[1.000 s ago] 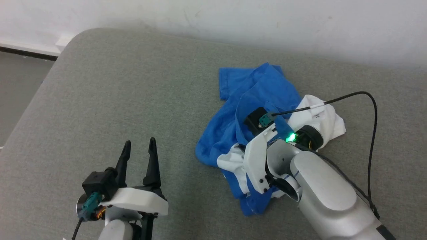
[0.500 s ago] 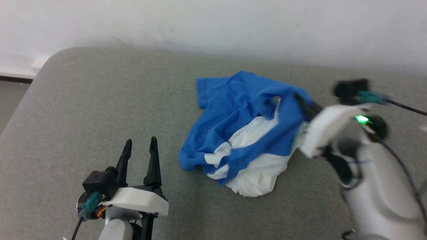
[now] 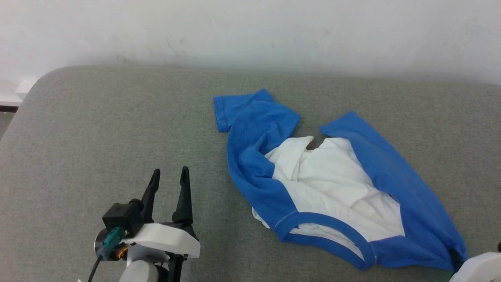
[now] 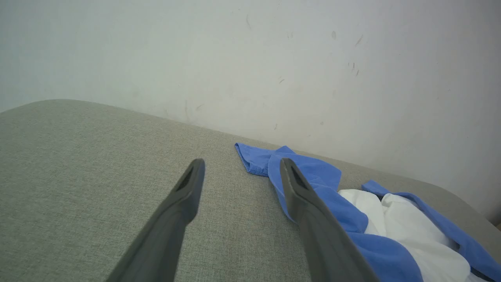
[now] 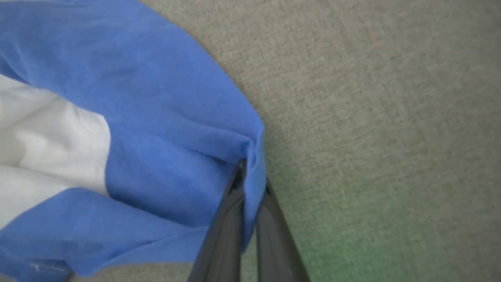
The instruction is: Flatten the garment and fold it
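Whereas a second ago the garment (image 3: 332, 176) sat as a tight blue-and-white heap with the right arm pressed down into it, it now lies drawn out in a long, loose shape across the grey cushion (image 3: 98, 137). The right gripper (image 5: 252, 176) has hauled one blue edge out toward the robot's right and near side. Its two dark fingers (image 5: 229, 219) are pinched shut on a fold of blue cloth, just above the cushion.

This looks like the first real gain in flattening. The bundle is opened, yet it is far from smooth, and folding seems some way off.

The garment sits right of centre on the cushion, below the pale wall (image 3: 250, 31). One blue sleeve (image 3: 258, 121) is doubled over on the left, its cuff pointing to the left. The white body (image 3: 313, 188) is rumpled in the middle, with a blue band curving along its near edge. The other blue sleeve (image 3: 395, 176) runs as a long strip toward the lower right corner. No chest print is visible.

The left gripper (image 3: 170, 171) hovers over bare cushion to the garment's left. Its fingers are spread wide, hold nothing and are clear of the cloth.
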You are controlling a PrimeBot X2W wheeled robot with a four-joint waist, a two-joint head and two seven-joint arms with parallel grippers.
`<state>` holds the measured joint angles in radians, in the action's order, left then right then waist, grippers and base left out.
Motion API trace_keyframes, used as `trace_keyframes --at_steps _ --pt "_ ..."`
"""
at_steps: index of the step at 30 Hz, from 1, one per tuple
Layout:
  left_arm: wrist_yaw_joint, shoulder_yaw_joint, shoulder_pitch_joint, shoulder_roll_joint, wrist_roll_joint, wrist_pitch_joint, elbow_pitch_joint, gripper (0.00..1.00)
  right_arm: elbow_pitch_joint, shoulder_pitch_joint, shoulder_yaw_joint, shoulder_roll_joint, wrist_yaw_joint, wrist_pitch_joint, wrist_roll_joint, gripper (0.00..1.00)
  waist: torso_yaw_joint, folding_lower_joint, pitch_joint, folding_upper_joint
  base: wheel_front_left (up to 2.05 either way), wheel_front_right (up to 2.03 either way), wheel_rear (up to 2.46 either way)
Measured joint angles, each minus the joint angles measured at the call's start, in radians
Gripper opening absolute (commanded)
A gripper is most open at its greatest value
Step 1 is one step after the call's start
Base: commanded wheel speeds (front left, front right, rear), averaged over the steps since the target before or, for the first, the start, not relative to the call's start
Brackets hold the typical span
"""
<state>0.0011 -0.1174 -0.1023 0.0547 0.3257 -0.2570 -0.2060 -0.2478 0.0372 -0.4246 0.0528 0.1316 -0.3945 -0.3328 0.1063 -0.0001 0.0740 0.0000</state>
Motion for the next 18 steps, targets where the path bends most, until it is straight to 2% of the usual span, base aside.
trace_keyframes --at_steps 1,2,3,4,7,11,14,18 --pt "0.000 -0.001 0.000 0.000 0.000 0.000 -0.002 1.00 -0.024 0.002 0.001 -0.002 0.000 0.001 -0.002 0.00 -0.003 0.0000 0.000 0.0000 0.00 0.00 0.00" --pt "0.000 0.000 0.000 0.000 0.000 0.000 -0.005 1.00 -0.037 0.002 0.004 -0.003 0.000 0.013 -0.002 0.27 -0.006 0.0000 0.000 0.0000 0.00 0.00 0.00" --pt "0.000 0.000 0.000 0.000 0.000 0.000 -0.006 1.00 -0.044 -0.001 0.012 -0.002 0.000 0.029 -0.001 0.96 -0.009 0.0000 -0.001 0.0000 0.00 0.00 0.00" --pt "0.000 0.001 0.000 0.000 0.000 0.000 -0.009 1.00 -0.050 -0.007 0.017 -0.002 0.000 0.051 -0.005 1.00 -0.012 0.0000 -0.002 -0.0001 0.00 0.00 0.00" --pt "0.000 0.002 0.000 -0.001 0.015 0.000 -0.016 1.00 -0.049 -0.030 0.037 -0.003 0.000 0.130 -0.027 1.00 -0.020 0.0000 -0.007 0.0000 0.00 0.00 0.00" --pt "-0.006 -0.013 -0.007 -0.001 0.068 0.023 -0.024 1.00 -0.007 -0.070 0.013 -0.004 0.000 0.231 -0.012 1.00 -0.027 0.0000 -0.017 0.0000 0.00 0.00 0.00" --pt "-0.008 -0.040 -0.050 -0.001 0.117 0.117 -0.030 1.00 0.031 -0.081 -0.011 -0.002 0.000 0.261 0.017 1.00 -0.026 0.0000 -0.019 0.0000 0.00 0.00 0.00" --pt "0.021 -0.080 -0.176 -0.002 0.172 0.361 -0.082 1.00 0.076 -0.089 -0.023 -0.002 0.000 0.263 0.042 1.00 -0.024 0.0001 -0.012 0.0000 0.00 0.00 0.00"
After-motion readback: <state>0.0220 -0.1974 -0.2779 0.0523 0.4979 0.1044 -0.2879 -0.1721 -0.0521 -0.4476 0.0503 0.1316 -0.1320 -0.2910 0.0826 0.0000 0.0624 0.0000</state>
